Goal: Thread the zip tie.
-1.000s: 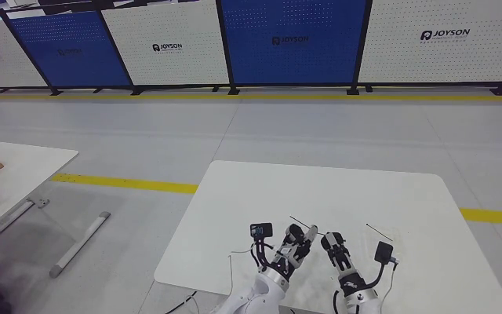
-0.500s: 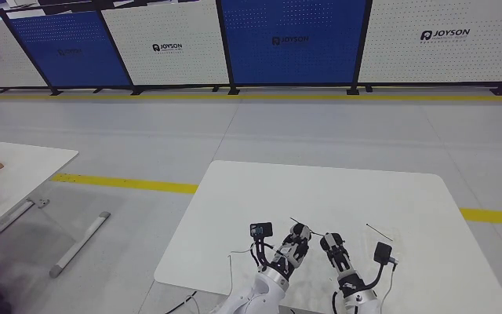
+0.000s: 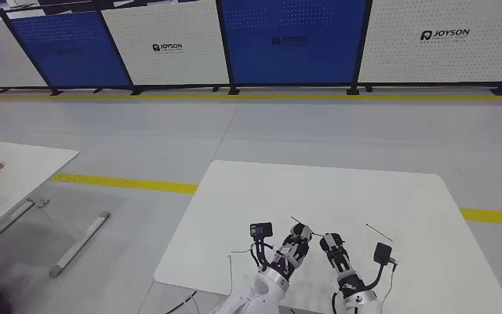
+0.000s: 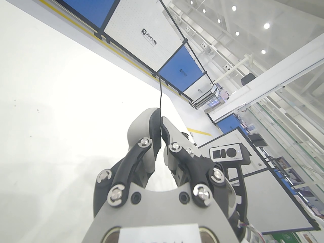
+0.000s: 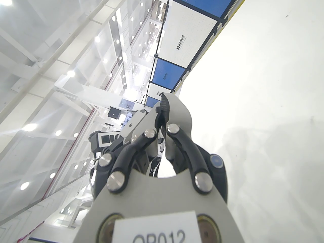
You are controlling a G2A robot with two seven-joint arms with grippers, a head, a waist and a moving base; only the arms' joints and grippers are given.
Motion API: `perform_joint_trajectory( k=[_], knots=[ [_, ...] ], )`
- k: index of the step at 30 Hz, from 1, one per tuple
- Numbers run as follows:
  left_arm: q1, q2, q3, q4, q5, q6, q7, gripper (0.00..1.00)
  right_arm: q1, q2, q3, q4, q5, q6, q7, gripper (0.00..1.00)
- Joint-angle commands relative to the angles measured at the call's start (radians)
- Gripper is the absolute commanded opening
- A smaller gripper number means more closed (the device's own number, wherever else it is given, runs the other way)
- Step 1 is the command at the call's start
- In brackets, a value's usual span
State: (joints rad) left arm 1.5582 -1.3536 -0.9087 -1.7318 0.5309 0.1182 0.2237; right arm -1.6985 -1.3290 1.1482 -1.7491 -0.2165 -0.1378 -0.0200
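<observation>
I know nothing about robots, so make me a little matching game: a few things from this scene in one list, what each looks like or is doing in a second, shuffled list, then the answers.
Things:
1. left gripper
2. held tie
3. second tie
4. table

Descriptions:
A. white
B. lies loose and flat, nothing touching it
C. shut on a thin black strip
D. sticks out past the fingertips

Pairs: 1-C, 2-D, 3-B, 4-A

Top cam: high, down at table (image 3: 314, 188); wrist cams: close behind jaws, upward, same table.
</observation>
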Motion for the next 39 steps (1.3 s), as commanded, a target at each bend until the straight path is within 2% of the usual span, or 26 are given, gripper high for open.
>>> perform_joint_trajectory(
  k=[1,6,8,12,24,25,26,27,29,31,34,36,37,38,39],
  knots=[
    [0.001,0.0,-0.001,0.0,-0.003,0.0,0.001,0.12,0.0,0.0,0.0,0.0,-0.001,0.0,0.0,0.0],
    [0.0,-0.001,-0.003,0.002,-0.006,0.003,-0.001,0.27,0.0,-0.001,-0.001,0.001,-0.003,0.001,0.001,0.0],
    [-0.001,-0.002,-0.003,0.003,-0.006,0.004,-0.002,0.25,0.001,-0.001,-0.001,0.001,-0.003,0.001,0.001,0.0],
    [-0.002,-0.003,-0.003,0.005,-0.005,0.007,-0.001,0.0,0.001,-0.001,0.0,0.002,-0.003,-0.001,0.002,0.0],
    [-0.003,-0.005,-0.002,0.009,0.002,0.004,-0.005,0.0,0.007,-0.001,-0.001,0.006,-0.004,0.012,0.022,0.0],
    [-0.003,-0.005,-0.002,0.009,0.002,0.004,-0.005,0.0,0.008,-0.001,-0.001,0.006,-0.003,0.014,0.025,0.12],
    [-0.003,-0.005,-0.002,0.01,0.002,0.005,-0.005,0.0,0.01,-0.001,-0.001,0.007,-0.006,0.018,0.029,0.6],
    [-0.002,-0.006,-0.004,0.011,-0.004,0.017,-0.002,0.0,0.012,-0.001,-0.003,0.008,-0.011,0.02,0.03,0.8],
    [-0.004,-0.007,-0.006,0.012,-0.012,0.028,0.0,0.0,0.013,-0.001,-0.006,0.008,-0.016,0.016,0.031,0.95],
    [-0.007,-0.008,-0.008,0.015,-0.017,0.034,0.001,0.0,0.012,-0.001,-0.007,0.01,-0.019,0.005,0.028,0.98],
    [-0.007,-0.01,-0.009,0.016,-0.022,0.046,0.003,0.0,0.007,-0.001,-0.004,0.011,-0.021,-0.01,0.023,0.92],
    [-0.007,-0.011,-0.011,0.015,-0.031,0.058,0.005,0.0,0.004,-0.001,-0.004,0.011,-0.026,-0.014,0.019,0.58],
    [-0.009,-0.012,-0.011,0.015,-0.032,0.062,0.004,0.0,0.002,0.0,-0.003,0.011,-0.029,-0.015,0.015,0.49],
    [-0.01,-0.012,-0.01,0.015,-0.031,0.063,0.004,0.0,0.001,0.0,-0.003,0.011,-0.03,-0.016,0.014,0.49],
    [-0.01,-0.013,-0.01,0.015,-0.03,0.064,0.004,0.0,0.0,-0.001,-0.003,0.012,-0.029,-0.017,0.012,0.45]
  ],
)
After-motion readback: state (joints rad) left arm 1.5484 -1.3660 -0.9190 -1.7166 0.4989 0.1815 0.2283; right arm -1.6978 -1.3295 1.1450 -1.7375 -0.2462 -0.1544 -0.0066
